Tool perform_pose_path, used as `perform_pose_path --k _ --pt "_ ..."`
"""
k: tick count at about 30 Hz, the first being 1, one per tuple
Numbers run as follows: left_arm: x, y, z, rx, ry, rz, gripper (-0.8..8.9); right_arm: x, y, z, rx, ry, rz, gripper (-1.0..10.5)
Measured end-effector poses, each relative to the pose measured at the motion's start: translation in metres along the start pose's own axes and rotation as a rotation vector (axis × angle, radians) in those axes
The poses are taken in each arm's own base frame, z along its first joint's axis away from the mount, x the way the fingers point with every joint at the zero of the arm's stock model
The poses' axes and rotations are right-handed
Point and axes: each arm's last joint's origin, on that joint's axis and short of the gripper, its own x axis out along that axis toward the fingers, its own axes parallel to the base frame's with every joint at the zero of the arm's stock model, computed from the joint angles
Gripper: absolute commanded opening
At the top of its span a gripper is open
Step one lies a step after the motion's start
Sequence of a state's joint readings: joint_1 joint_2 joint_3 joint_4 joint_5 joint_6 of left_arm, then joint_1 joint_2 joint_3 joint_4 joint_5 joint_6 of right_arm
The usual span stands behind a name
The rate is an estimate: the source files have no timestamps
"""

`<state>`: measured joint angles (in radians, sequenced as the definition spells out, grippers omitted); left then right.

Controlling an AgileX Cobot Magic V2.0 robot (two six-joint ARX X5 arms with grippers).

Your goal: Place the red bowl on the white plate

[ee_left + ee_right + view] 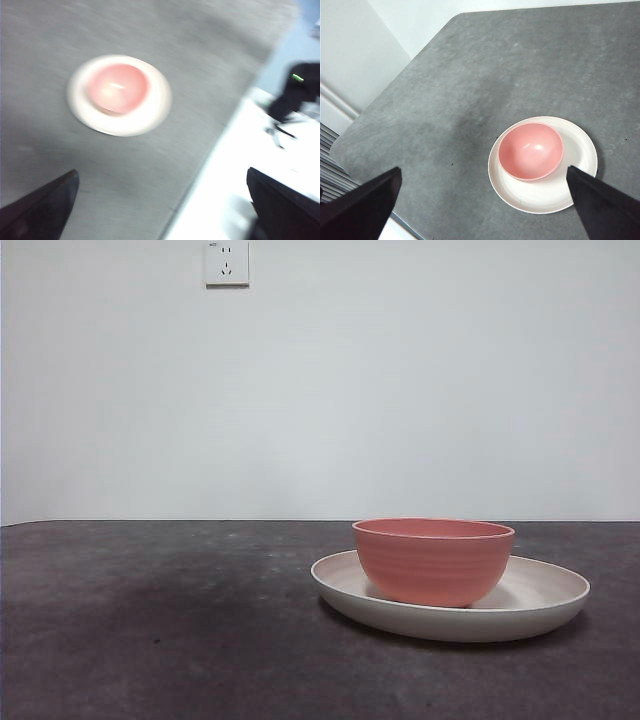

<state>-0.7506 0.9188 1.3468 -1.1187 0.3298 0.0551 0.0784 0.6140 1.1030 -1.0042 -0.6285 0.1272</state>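
Item: red bowl (433, 560), upright on the white plate (545, 592), a little off centre, on the dark table (150, 620). I see the left gripper (160, 210) and right gripper (485, 210) both high above, jaws spread wide, holding nothing

Only the white plate (545, 605) with the red bowl (433, 560) on it occupies the worktop (150, 620); bare surface surrounds it on every side.
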Motion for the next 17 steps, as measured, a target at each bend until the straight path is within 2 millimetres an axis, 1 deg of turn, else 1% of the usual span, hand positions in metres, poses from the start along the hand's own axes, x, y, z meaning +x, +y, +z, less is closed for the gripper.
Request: perform_pose_path --k 2,5,9,14,17 --pt "0.005 0.000 -0.012 -0.002 0.003 -0.036 5.62 0.000 0.000 0.000 0.001 0.002 -0.001 5.6" --pt "0.011 0.001 -0.026 -0.005 0.008 -0.044 5.62 0.000 0.000 -0.001 0.005 0.007 -0.001 5.6" --pt "0.018 0.003 -0.039 -0.012 0.015 -0.044 5.62 0.000 0.000 -0.003 0.017 0.023 -0.004 5.6" --pt "0.021 0.004 -0.040 -0.017 0.010 -0.044 5.62 0.001 -0.002 -0.005 0.055 0.061 -0.009 5.6" --pt "0.021 0.004 -0.040 -0.017 0.010 -0.044 5.62 0.008 -0.007 -0.005 0.099 0.119 -0.016 5.6"
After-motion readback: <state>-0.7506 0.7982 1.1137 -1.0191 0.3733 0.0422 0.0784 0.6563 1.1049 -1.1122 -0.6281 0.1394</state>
